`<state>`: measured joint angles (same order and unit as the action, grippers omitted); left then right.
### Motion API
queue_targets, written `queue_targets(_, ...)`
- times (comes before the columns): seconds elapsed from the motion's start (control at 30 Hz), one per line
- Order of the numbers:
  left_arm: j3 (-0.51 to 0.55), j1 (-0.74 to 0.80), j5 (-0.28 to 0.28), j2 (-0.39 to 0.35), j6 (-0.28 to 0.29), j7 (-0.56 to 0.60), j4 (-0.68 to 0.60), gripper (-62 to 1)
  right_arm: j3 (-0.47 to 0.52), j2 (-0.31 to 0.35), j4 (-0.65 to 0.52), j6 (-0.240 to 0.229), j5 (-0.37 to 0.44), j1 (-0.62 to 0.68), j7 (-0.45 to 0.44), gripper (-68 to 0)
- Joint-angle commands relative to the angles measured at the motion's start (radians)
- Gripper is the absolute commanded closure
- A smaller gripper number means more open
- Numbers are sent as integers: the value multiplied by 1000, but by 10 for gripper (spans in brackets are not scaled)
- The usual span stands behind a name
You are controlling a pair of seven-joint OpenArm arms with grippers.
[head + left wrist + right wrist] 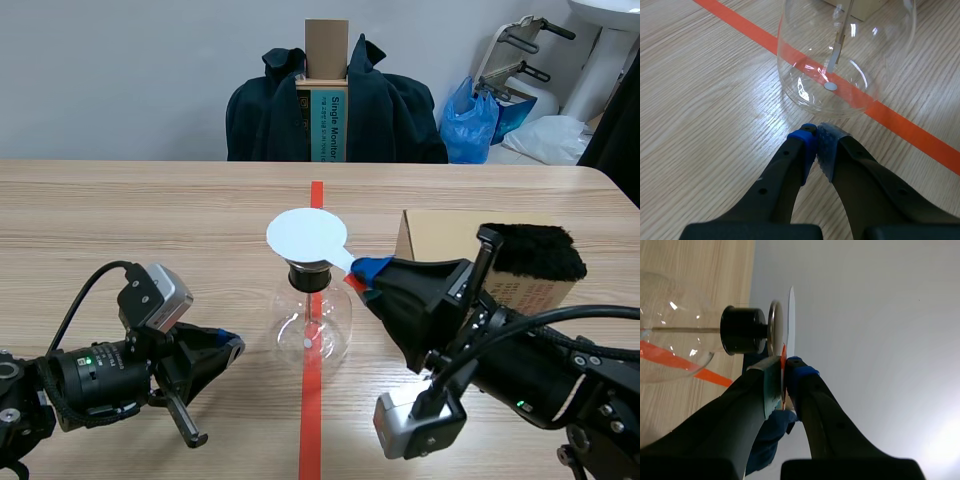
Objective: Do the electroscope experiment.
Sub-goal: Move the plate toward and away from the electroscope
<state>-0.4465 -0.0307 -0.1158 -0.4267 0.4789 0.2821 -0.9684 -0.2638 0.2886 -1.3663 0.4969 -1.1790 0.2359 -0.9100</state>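
1. A round clear glass flask electroscope [312,325] with a black stopper [742,330] stands on the wooden worktop [150,220], over the orange-red tape line.
2. The right gripper [365,275] is clamped on the handle of a flat white round paddle [305,237]. The paddle's disc lies over the flask's metal top plate [775,327]; whether they touch is unclear.
3. The left gripper [816,131] sits low, its pads pressed together on nothing, just short of the flask's wall.
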Motion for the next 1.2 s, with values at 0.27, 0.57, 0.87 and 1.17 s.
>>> queue_targets(0.27, 5, -5, -6, -1, 3, 14, -25, -29, 3, 5, -24, 11, -3, -15, -29, -7)
queue_targets(0.57, 5, -4, -6, -1, 3, 13, -25, -29, 4, 5, -24, 11, -3, -14, 33, -7)
queue_targets(0.87, 5, -3, -6, -1, 3, 13, -25, -29, 32, 5, -24, 11, -3, 3, 317, -7)
queue_targets(1.17, 5, -3, -6, -1, 3, 13, -25, -29, 181, 5, -70, 67, 74, 100, 427, -7)
